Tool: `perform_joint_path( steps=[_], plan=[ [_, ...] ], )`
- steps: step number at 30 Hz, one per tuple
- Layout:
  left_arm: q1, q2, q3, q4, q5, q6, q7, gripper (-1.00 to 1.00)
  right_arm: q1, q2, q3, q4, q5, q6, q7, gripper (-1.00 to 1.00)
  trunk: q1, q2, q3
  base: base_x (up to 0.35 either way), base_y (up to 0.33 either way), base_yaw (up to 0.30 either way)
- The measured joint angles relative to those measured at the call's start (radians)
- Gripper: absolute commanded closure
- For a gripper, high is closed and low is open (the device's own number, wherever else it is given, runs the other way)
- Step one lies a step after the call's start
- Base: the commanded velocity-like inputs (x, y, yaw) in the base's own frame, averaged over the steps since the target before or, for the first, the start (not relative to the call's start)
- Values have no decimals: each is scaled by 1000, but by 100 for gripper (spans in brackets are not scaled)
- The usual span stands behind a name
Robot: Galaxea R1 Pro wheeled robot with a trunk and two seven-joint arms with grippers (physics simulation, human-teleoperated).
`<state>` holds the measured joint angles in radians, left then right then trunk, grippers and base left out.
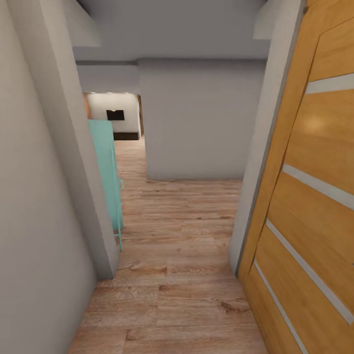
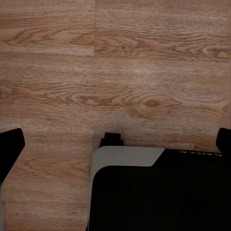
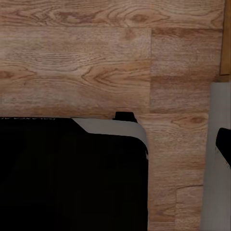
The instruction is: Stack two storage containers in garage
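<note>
Robot base [image 2: 159,192] is a black box w/ rounded light-grey trim at the corner, small black knob on top, faint lettering along edge.

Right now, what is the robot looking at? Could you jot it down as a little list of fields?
Place: a narrow hallway with a light wood-plank floor
Right side: an open wooden door with pale stripes
Left side: a grey-white wall, and past its corner a teal piece of furniture
Straight ahead: a grey wall; left of it an opening to a farther room with a black screen on a white wall
Storage containers: none in sight
Claws: left claw hangs open over the planks, nothing held; right claw's opening cannot be told
</note>
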<state>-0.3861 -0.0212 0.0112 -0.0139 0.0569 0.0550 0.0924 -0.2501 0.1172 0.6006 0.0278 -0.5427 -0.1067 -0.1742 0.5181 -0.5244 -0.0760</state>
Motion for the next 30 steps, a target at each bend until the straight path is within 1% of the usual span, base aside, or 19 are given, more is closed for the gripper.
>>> perform_joint_path(
  steps=[30],
  plan=[
    [0,0,5,0,3,0,0,-100,0,0,0,0,0,0,0,-100,0,0,0,322,0,0]
  ],
)
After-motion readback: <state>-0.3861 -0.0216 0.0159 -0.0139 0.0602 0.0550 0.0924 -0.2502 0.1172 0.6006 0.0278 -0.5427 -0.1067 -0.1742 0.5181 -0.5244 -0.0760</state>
